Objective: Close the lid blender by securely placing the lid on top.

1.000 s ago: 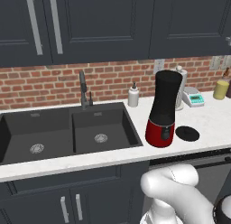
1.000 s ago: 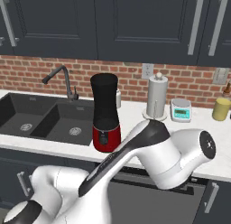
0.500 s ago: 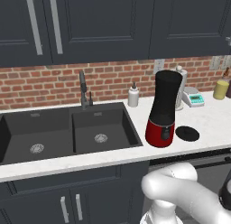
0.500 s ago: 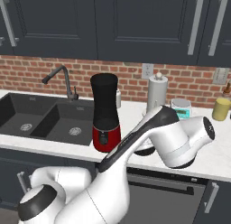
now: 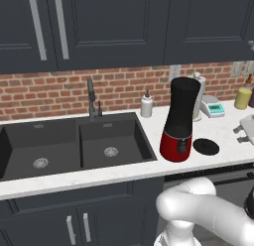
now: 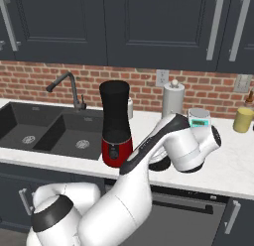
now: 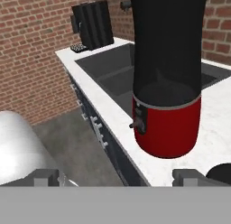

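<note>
**One lid on the table, one open blender beside it**

There is one lid [image 5: 206, 146], a flat black disc lying on the white table [image 5: 124, 170] just to the right of the blender's base in the left base view, near but not touching it as far as can be told. In the hand view a dark rounded edge at the lower right [image 7: 220, 172] is probably that same lid.

There is one blender [image 5: 179, 119]: a tall black jar on a red base, upright near the table's front edge, its mouth uncovered. It stands just right of the double sink [image 5: 74, 146], which has two basins and one faucet [image 5: 92, 98] behind it.

Behind the blender stand one small white soap bottle [image 5: 146, 105], one paper towel roll [image 6: 172, 98], one small scale [image 6: 199, 118] and one yellow jar [image 6: 243, 120].

The gripper [image 7: 119, 177] is spread wide and holds nothing; its two fingertips [image 7: 45, 177] are well short of the blender, above the table to its right.

Compared with a second ago, lid, blender and the other things lie unchanged, while the arm's forearm [image 6: 191, 148] has turned steeper in the right base view.
</note>
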